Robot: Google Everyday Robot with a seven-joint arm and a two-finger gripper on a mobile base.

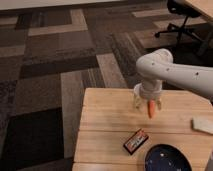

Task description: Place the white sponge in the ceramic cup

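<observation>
Wooden slatted table (pixel 105 125) on striped carpet (pixel 50 60): the gripper (pixel 147 105) of the white arm (pixel 170 72) points down near the far edge, fingers spread, with an orange carrot (pixel 151 109) at its tips. Nearer the camera lie a black-and-orange flat packet (pixel 136 141) and a dark blue speckled plate (pixel 167 159). The off-white rectangular sponge (pixel 202 125) lies at the table's right edge, well apart.

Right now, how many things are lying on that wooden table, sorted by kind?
Carrot: 1
Sponge: 1
Packet: 1
Plate: 1
Cup: 1
Total: 5
The cup shows only in part; the gripper hangs low over the table at the carrot and hides the rest of it.
</observation>
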